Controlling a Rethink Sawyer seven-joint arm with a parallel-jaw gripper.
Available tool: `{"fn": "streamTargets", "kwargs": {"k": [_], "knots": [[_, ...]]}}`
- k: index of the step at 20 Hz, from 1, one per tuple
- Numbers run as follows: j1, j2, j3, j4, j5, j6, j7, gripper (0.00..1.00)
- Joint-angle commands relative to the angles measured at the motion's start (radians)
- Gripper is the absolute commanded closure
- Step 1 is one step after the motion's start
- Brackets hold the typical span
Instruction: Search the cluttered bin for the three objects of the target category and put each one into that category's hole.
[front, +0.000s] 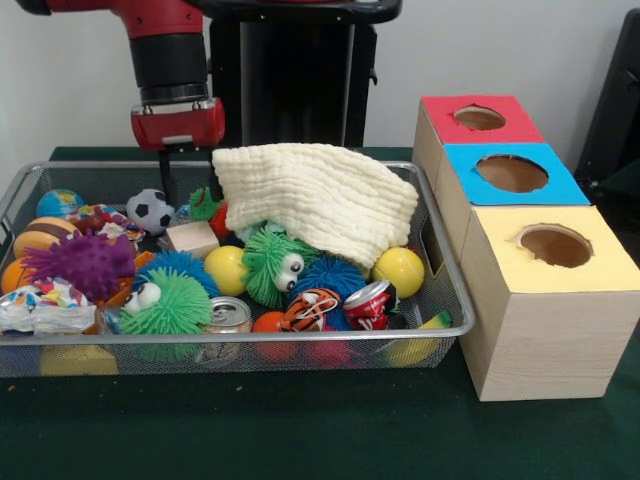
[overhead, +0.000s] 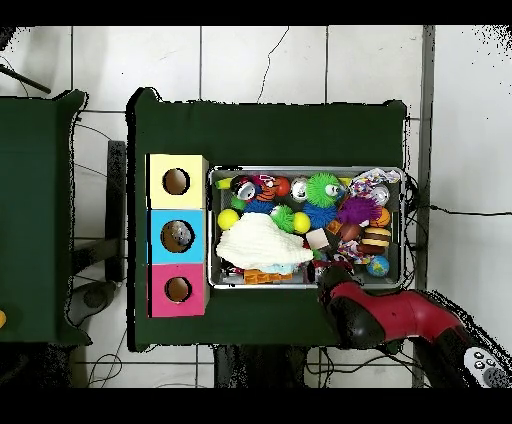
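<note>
Silver mesh bin (front: 448, 262) on dark green table (front: 300, 430). Inside the bin: cream waffle-textured cloth (front: 320, 195), purple spiky ball (front: 85, 262), green furry toy (front: 268, 262), two plain yellow balls (front: 400, 270), black-and-white soccer ball (front: 150, 210), red-and-silver can (front: 368, 300). Right of the bin: pale wood boxes (front: 540, 330) topped red (front: 478, 118), blue (front: 512, 174), yellow (front: 555, 247).

Rectangular wire-mesh bin (overhead: 404, 225) on dark green counter (overhead: 270, 130), packed with toys. Cream crumpled cloth (overhead: 258, 244) covers bin end nearest boxes. Three square-topped boxes just beside bin, one round hole each: yellow (overhead: 177, 181), blue (overhead: 177, 236), pink (overhead: 178, 289). Red-and-black robot arm (overhead: 385, 315) overlaps bin's edge at corner farthest from boxes.
</note>
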Motion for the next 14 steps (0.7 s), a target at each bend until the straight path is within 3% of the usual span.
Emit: {"fn": "streamTargets", "kwargs": {"k": [1,8,14], "knots": [[-0.011,0.069,0.084,-0.172,-0.092,0.118,-0.149,0.0],[-0.031,0.147,0.086,-0.217,-0.134,0.102,-0.145,0.0],[-0.03,0.171,0.066,-0.239,-0.154,0.101,-0.128,0.0]]}}
